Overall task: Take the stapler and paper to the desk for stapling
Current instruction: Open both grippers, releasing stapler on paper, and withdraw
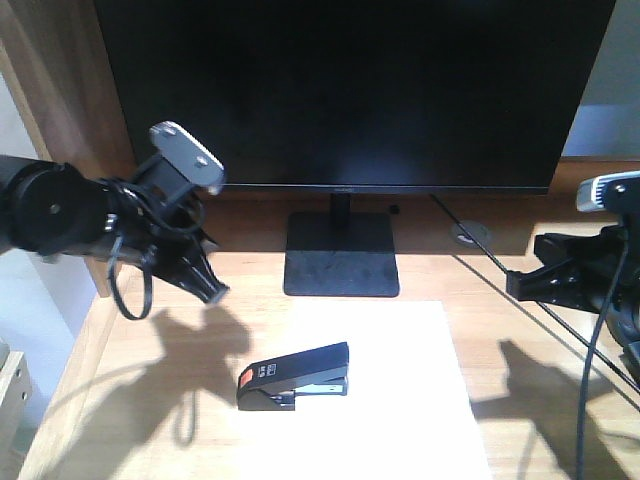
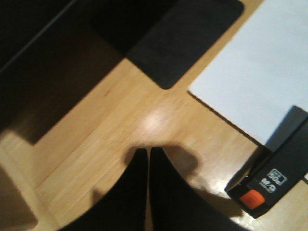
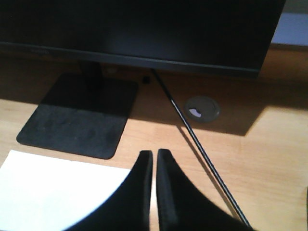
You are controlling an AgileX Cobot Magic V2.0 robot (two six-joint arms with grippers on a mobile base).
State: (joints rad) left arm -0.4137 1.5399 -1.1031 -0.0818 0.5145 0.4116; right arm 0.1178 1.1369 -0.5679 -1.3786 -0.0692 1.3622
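Exterior front-facing view shows the stapler point(image 1: 295, 377) lying on the paper point(image 1: 400, 400) at six o'clock from the monitor point(image 1: 350, 90). Both the left hand point(image 1: 205, 280) and right hand point(image 1: 520, 285) are pressed together, empty. I'd slide a paper edge squarely into the stapler's mouth before pressing.

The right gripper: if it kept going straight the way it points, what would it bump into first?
Probably the bare desk just ahead of its shut fingers, close by the thin black cable. Farther along that line stands the monitor. Depth is hard to judge, so this is a guess.
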